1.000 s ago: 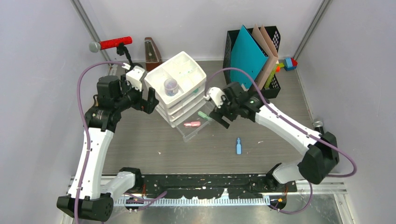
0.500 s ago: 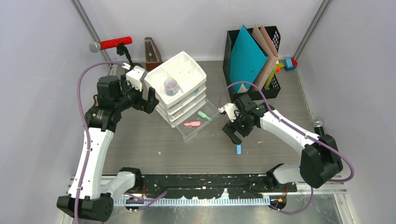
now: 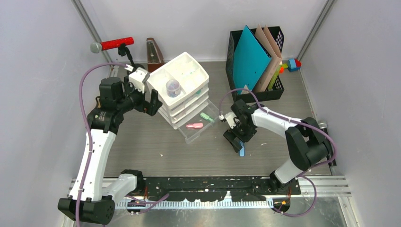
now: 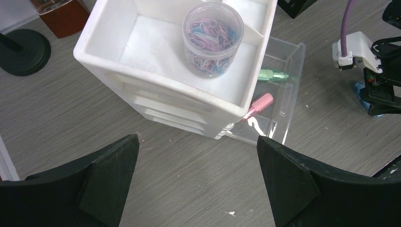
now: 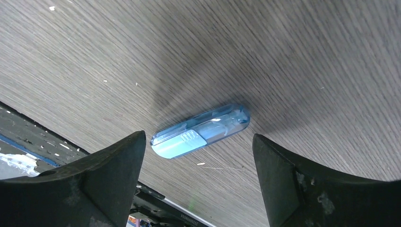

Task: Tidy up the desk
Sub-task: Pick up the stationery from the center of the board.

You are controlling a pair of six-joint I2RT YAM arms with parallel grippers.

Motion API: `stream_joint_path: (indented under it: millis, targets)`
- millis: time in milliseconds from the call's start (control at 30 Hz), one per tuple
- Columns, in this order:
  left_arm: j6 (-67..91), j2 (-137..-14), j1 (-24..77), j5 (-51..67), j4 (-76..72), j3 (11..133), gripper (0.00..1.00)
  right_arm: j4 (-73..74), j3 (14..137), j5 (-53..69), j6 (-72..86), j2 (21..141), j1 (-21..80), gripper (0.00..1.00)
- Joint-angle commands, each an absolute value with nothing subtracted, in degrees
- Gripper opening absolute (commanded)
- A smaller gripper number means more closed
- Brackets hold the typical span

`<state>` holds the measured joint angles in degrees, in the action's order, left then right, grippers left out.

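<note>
Right claw (image 5: 197, 140) stands wide, empty, a blue plastic stick (image 5: 201, 131) on the worktop (image 5: 293, 52) between its fingers (image 5: 94, 179); left claw (image 4: 197, 141) wide, empty.

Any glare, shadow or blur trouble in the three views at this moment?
Top external: evenly lit and sharp, with no harsh shadows on the grey-brown wood-grain desk. Left wrist: a bright glare patch on the clear plastic drawer, beside the pink pen-like item. Right wrist: a dark, soft shadow lies around the small translucent blue plastic item, which is sharp between the open right claw.
</note>
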<state>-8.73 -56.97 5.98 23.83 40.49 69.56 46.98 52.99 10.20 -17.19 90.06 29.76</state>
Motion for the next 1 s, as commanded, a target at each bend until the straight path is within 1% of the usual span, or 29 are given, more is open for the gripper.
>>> stream_joint_path:
  millis: [0,133,233,467,600,733,867,900,967]
  targets:
    - [-7.83,-56.2,5.8,25.55,37.83,69.92,1.0,46.83,54.7,9.93,-16.42,90.5,29.53,0.88]
    - [-7.8,-56.29,5.8,25.66,37.62,69.66,1.0,47.16,54.5,9.62,-17.04,91.9,29.53,0.81]
    - [-7.85,-56.34,5.8,25.7,37.66,69.59,1.0,47.86,54.95,9.58,-17.37,93.52,29.53,0.7]
    - [-7.91,-56.34,5.8,25.92,37.7,69.71,1.0,49.12,56.34,8.43,-17.51,93.93,29.55,0.54]
    - [-7.91,-56.44,5.8,26.1,37.87,69.77,1.0,49.79,57.57,6.06,-17.81,93.16,29.47,0.42]
    - [-7.94,-56.44,5.8,26.27,37.92,69.89,1.0,52.29,61.35,6.11,-18.33,92.57,29.49,0.3]
    - [-7.93,-56.54,5.8,26.28,37.91,69.87,1.0,54.28,68.47,7.16,-20.66,92.78,29.59,0.19]
    - [-7.99,-56.52,5.8,26.27,37.9,69.95,1.0,54.62,69.61,7.7,-21.05,93.13,29.61,0.15]
    - [-7.93,-56.61,5.8,26.21,37.99,70.04,1.0,54.94,73.22,8.44,-22.26,93.84,29.8,0.11]
